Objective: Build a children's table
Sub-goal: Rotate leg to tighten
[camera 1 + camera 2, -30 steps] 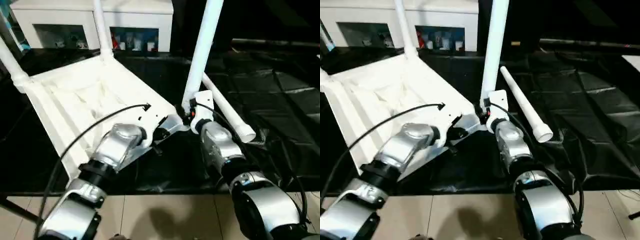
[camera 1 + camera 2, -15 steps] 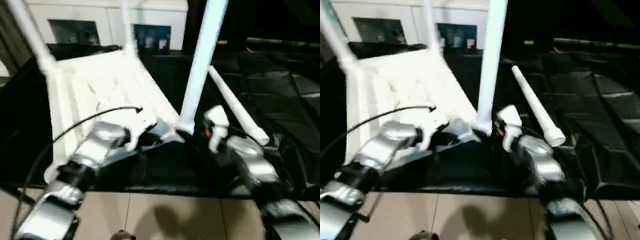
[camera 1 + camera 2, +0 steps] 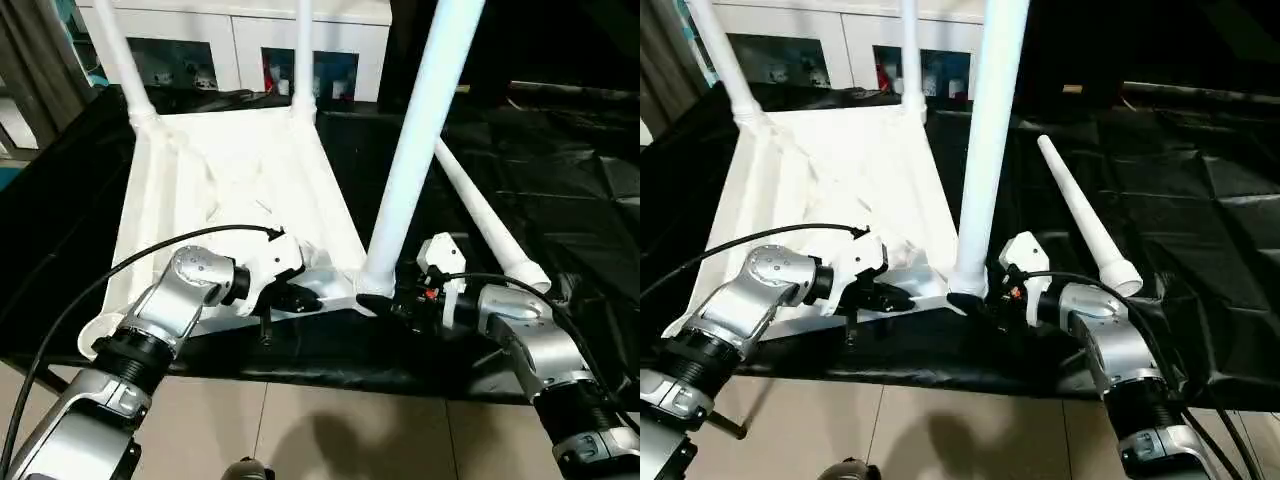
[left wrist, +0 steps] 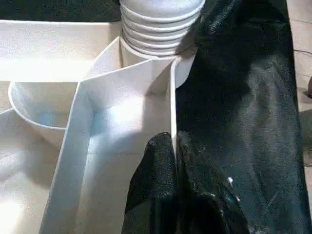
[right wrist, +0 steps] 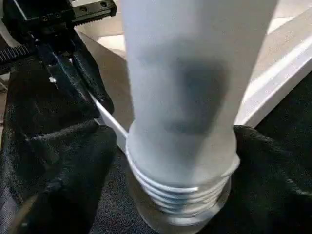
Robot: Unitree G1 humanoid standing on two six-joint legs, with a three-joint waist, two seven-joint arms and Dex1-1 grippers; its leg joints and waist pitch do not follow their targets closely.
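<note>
Left end effector [image 4: 174, 161] clamps the rim of the white ribbed plastic tabletop [image 3: 230, 190]; right end effector [image 5: 165, 161] straddles the threaded white leg [image 3: 415, 160], fingers spread.

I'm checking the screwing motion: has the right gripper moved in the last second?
Yes. The right gripper stays at the base of the upright leg, but its arm has swung out rightward, toward the wide end of the loose leg.

A white cabinet [image 3: 240, 40] with glass doors stands against the far side; crinkled black sheeting [image 3: 560, 170] covers the work surface, and beige floor tiles [image 3: 330, 430] lie nearest.
</note>
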